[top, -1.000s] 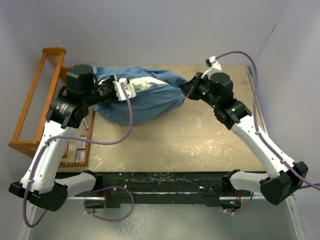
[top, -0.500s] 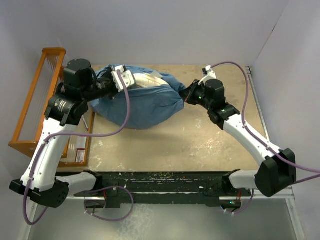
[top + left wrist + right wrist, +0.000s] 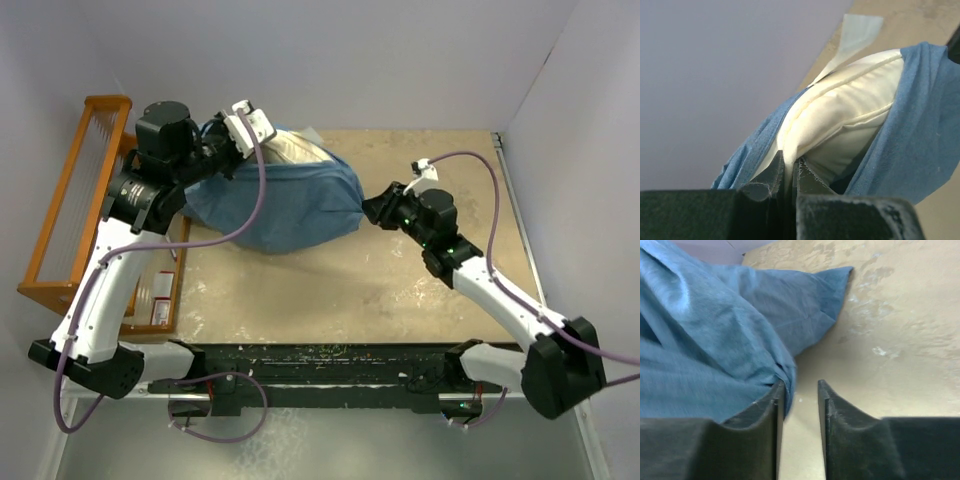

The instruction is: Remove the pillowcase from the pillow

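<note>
The dusty-blue pillowcase (image 3: pixel 290 205) lies at the back left of the table with the cream pillow (image 3: pixel 292 150) sticking out of its far opening. My left gripper (image 3: pixel 262 148) is shut on the pillow's seam edge (image 3: pixel 850 110) and holds it raised. In the left wrist view (image 3: pixel 790 165) blue cloth (image 3: pixel 920 125) hangs around the pillow, and a white tag (image 3: pixel 855 32) stands up from it. My right gripper (image 3: pixel 372 208) is open at the pillowcase's right end. In the right wrist view (image 3: pixel 801 385) its left finger (image 3: pixel 771 405) touches the cloth (image 3: pixel 715 340), with bare table between the jaws. The bear face is hidden.
An orange wooden rack (image 3: pixel 70 200) stands along the table's left edge, close behind my left arm. A flat labelled item (image 3: pixel 160 295) lies beside it. Grey walls close in at the back and on both sides. The tan tabletop (image 3: pixel 400 280) shows in front.
My left gripper has lifted the pillow's edge up and back, baring more cream cushion. My right gripper has come off the pillowcase's end, opened and drawn slightly toward the front.
</note>
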Robot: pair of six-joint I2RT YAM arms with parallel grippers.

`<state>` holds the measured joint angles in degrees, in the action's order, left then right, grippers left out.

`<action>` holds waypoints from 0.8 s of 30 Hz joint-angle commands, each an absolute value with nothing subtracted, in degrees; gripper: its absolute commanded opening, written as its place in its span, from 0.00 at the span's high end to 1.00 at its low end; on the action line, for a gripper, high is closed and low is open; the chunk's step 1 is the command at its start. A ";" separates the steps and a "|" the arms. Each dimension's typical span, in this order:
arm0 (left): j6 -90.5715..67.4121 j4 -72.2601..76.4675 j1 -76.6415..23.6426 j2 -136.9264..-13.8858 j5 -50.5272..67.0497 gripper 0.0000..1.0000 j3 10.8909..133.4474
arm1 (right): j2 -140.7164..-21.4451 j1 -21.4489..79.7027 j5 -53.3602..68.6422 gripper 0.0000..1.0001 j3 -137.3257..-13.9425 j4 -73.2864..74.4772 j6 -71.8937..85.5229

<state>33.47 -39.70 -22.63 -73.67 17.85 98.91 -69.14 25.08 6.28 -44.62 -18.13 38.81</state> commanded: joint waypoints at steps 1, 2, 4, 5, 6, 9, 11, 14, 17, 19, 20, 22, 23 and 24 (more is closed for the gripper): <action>33.26 -21.42 -21.33 -68.32 12.53 1.00 103.40 | -61.55 24.79 3.21 0.58 -45.45 -11.55 31.25; 33.49 -21.86 -21.28 -68.04 13.09 1.00 102.87 | -59.75 25.16 3.05 0.55 -47.34 -10.88 30.66; 33.78 -22.13 -21.32 -67.49 13.64 1.00 101.25 | -56.80 26.76 1.92 0.46 -50.99 -10.23 29.66; 34.07 -22.10 -21.31 -67.24 13.70 1.00 100.46 | -55.73 28.01 0.94 0.41 -52.57 -10.29 28.92; 34.31 -22.13 -21.29 -67.02 13.71 1.00 99.85 | -55.28 29.98 -0.50 0.39 -54.42 -10.21 27.73; 34.84 -22.23 -21.27 -66.55 13.92 1.00 98.83 | -57.64 37.13 -2.98 0.34 -61.16 -9.89 23.66; 34.90 -22.55 -21.29 -66.45 14.00 1.00 98.99 | -60.68 38.93 -1.99 0.30 -64.76 -9.64 21.57; 35.13 -23.20 -21.34 -66.26 14.18 1.00 99.69 | -64.18 39.05 -0.56 0.28 -67.66 -10.58 19.20; 35.40 -23.97 -21.30 -65.78 14.85 1.00 99.88 | -67.68 38.98 -0.72 0.28 -70.63 -8.68 18.57; 35.42 -24.30 -21.32 -65.44 15.23 1.00 99.78 | -71.37 38.94 -0.65 0.30 -73.95 -7.47 17.96; 35.44 -24.34 -21.29 -65.33 15.35 1.00 99.69 | -73.37 38.94 -0.48 0.33 -75.73 -6.73 17.85; 35.42 -24.40 -21.29 -65.22 15.46 1.00 99.43 | -76.81 38.94 -0.40 0.49 -78.39 -6.43 17.61; 35.35 -24.35 -21.32 -65.20 15.47 1.00 99.40 | -77.87 38.94 -0.43 0.62 -78.96 -6.60 17.58; 35.33 -24.45 -21.28 -65.13 15.35 1.00 99.39 | -78.24 38.99 -0.56 0.72 -78.77 -7.12 17.66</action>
